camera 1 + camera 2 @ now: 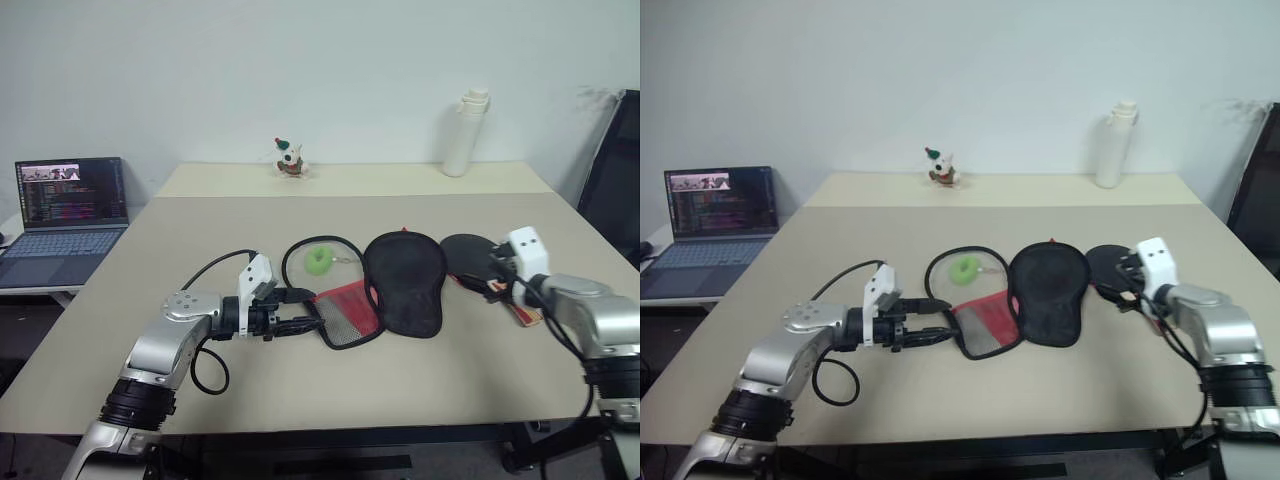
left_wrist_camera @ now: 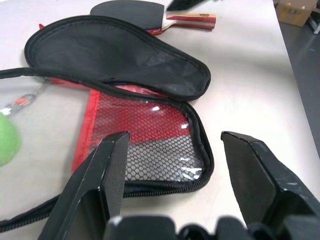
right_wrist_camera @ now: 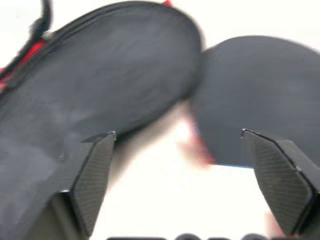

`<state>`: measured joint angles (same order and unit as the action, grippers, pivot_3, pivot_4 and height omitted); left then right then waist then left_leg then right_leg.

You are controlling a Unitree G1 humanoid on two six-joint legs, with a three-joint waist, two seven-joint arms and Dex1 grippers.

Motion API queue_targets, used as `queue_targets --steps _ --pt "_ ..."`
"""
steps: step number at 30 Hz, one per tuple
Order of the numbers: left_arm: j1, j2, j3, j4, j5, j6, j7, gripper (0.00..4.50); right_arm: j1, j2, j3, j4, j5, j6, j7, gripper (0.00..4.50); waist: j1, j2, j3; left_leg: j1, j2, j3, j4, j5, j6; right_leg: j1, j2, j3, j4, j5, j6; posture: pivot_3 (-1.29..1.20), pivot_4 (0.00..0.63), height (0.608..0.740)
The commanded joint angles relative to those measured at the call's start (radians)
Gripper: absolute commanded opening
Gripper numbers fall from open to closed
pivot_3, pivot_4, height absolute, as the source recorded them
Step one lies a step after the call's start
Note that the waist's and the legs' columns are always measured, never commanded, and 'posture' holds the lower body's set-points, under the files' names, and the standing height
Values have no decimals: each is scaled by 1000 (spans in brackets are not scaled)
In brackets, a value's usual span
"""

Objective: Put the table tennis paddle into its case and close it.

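Currently my right gripper [image 3: 177, 137] is spread empty over the round black-faced wooden-handled paddle [image 1: 470, 255] lying beside the unzipped black-and-red fabric case [image 1: 403, 283]; next, grasp its handle.

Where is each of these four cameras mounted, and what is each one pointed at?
Left eye, right eye: on the head, looking forward and down at the table; both arms show.
Left wrist: on the left arm, looking along the open left gripper at the case, the paddle beyond.
Right wrist: on the right arm, looking along the open right gripper at the case and the paddle.
Shared: all four show the case and the paddle lying side by side.
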<state>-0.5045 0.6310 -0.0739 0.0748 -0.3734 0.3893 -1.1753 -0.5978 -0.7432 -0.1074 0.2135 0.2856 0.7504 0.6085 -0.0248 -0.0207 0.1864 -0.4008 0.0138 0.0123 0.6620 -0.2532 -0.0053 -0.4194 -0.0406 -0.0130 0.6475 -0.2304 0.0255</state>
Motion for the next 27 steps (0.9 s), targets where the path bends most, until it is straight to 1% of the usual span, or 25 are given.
queue_targets --steps 1,4,8,16,23,25,27 --pt "-13 3 7 -45 -15 -13 -17 3197 -8 -39 -33 88 -35 -74 12 4465 0 0 0 0 0 1 0 0 0 0 0 0 0 0 0 0 150 740" --pt "-35 -9 -3 -30 -9 -19 -23 3197 -48 -42 -29 204 -53 -109 20 4465 -4 0 0 1 -1 2 0 0 0 0 1 1 1 0 1 0 150 740" --pt "-53 -16 -11 -14 -1 -26 -30 3197 -96 -17 3 333 -75 -151 51 4465 -7 0 0 2 0 4 0 0 0 -1 2 2 1 1 0 0 150 740" --pt "-40 -4 -4 -26 -2 -17 -26 3197 -146 23 42 494 -134 -246 75 4465 -4 0 0 1 0 4 0 0 0 -1 2 2 0 2 -2 0 150 740" --pt "-22 9 5 -36 -7 -14 -18 3197 -187 53 25 607 -150 -267 48 4465 -6 0 0 2 0 5 0 0 0 0 2 2 1 2 -2 0 150 740" --pt "-20 11 5 -36 -7 -15 -17 3197 -193 60 18 622 -149 -267 36 4087 -6 0 0 2 0 5 1 0 0 0 2 2 1 3 -2 0 150 740" --pt "-19 12 5 -35 -7 -16 -17 3197 -196 67 8 633 -149 -266 21 3550 -6 0 0 2 0 5 1 0 0 0 2 2 1 3 -2 0 150 740"
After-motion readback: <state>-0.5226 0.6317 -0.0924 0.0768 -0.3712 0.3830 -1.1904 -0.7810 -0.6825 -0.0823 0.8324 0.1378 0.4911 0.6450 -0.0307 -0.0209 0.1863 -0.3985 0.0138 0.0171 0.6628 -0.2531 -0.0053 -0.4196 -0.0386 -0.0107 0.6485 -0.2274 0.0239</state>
